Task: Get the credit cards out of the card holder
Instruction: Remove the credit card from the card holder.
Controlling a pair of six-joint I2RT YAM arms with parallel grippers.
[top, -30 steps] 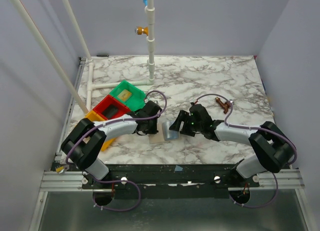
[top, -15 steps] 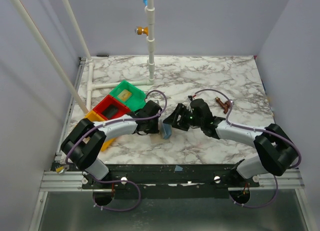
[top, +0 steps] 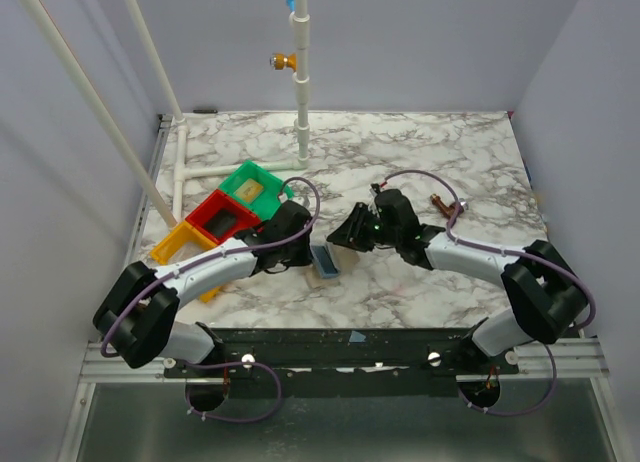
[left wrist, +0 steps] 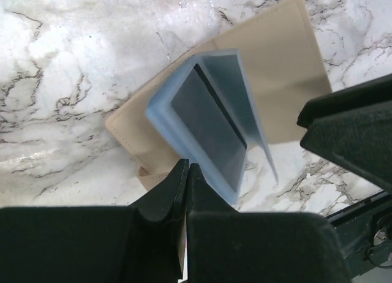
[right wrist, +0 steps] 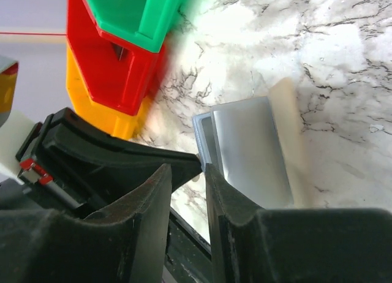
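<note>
The right gripper (right wrist: 188, 173) had let go of the holder (top: 323, 262) and backed off just beyond it, jaws a slit apart and empty. The holder, lifted half a second before, was held up off the tabletop (top: 430, 162), spread open, tan side down, grey-blue sleeves fanned up. One dark card (left wrist: 208, 127) sat in the top sleeve, not yet out. The left gripper (left wrist: 187, 168) was pressed closed at the holder's near edge, holding it up. My read: opening done, no card extracted yet.
</note>
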